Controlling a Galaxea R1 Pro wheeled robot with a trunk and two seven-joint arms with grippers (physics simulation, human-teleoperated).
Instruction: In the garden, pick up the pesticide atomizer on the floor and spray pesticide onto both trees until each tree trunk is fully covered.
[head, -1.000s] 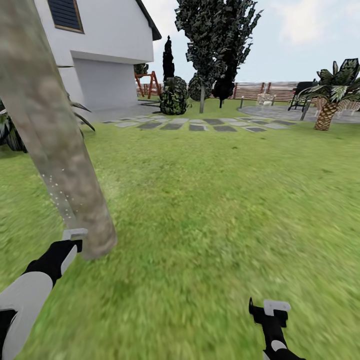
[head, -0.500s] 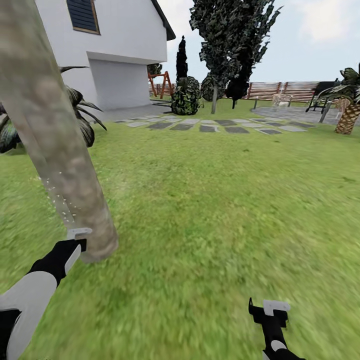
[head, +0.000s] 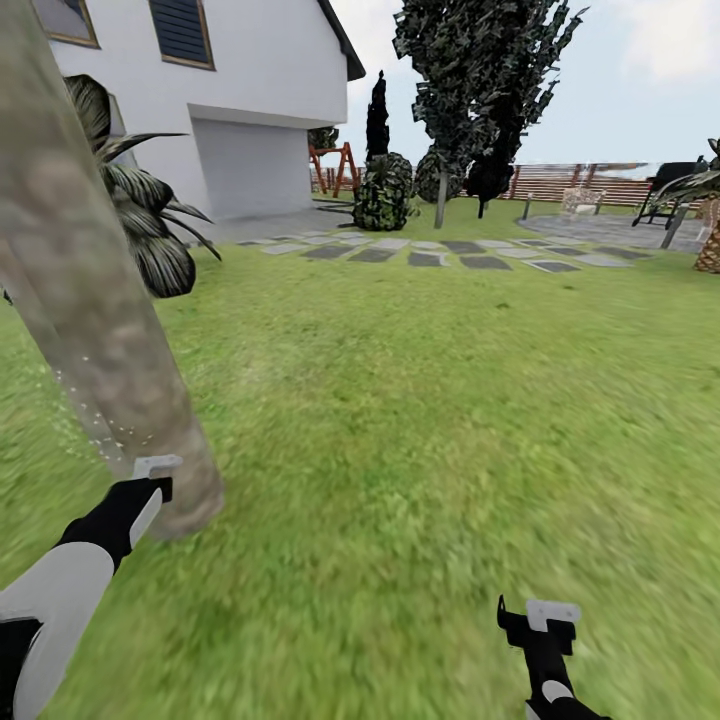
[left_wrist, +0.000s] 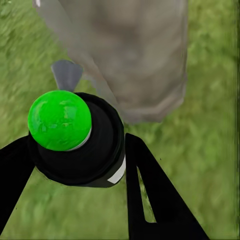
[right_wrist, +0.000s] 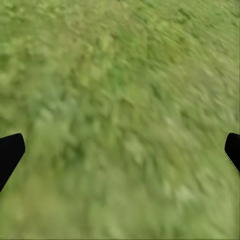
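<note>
Now the trunk is being sprayed from close by.

The pesticide atomizer (left_wrist: 75, 137), green-capped, is gripped by the left claw (head: 150, 478) at the lower left of the frame, just beside the tree trunk (head: 90, 290). White pesticide (head: 95, 420) specks are seen low on the bark. Against the earlier frames the whole view has swung, so the trunk's shift is taken as camera motion; coverage seems partial. The right claw (head: 540, 620) is spread, holding nothing, over the floor (head: 420, 420). No writing can be read.
</note>
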